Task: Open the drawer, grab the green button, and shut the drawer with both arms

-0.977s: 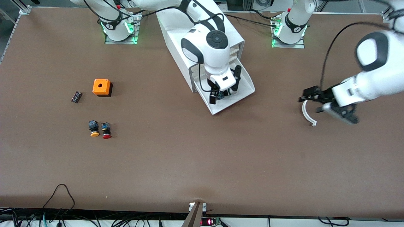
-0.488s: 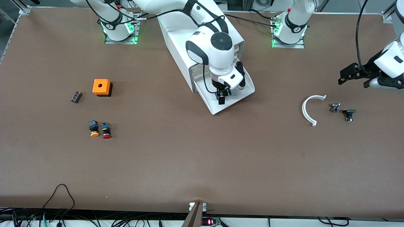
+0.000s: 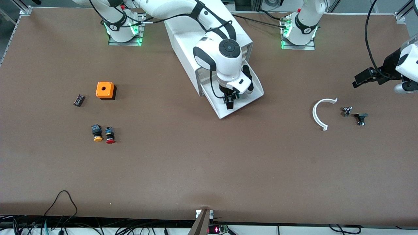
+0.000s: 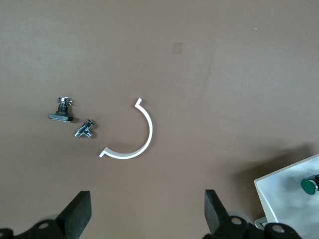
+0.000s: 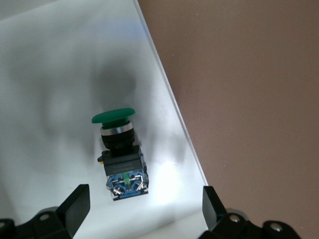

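The bottom drawer (image 3: 253,95) of the white cabinet (image 3: 191,39) is pulled out. The green-capped button (image 5: 118,152) lies on its side on the drawer's white floor (image 5: 50,74), near the sloped lip. My right gripper (image 5: 143,209) is open just above it, with the button's blue end just ahead of the gap between the fingertips. In the front view the right gripper (image 3: 230,99) hides most of the button. My left gripper (image 3: 365,78) is open and empty, in the air at the left arm's end of the table. The left wrist view shows the green cap (image 4: 310,185) in the drawer (image 4: 284,196).
A white arc piece (image 3: 318,114), a small metal part (image 3: 346,111) and a black part (image 3: 361,118) lie on the table below the left gripper. An orange box (image 3: 105,90), a small black block (image 3: 78,100), a yellow-capped button (image 3: 97,133) and a red-capped button (image 3: 110,135) lie toward the right arm's end.
My left gripper has pulled away from over the white arc toward the table's end, uncovering the two small parts. My right gripper has turned and shifted slightly over the drawer.
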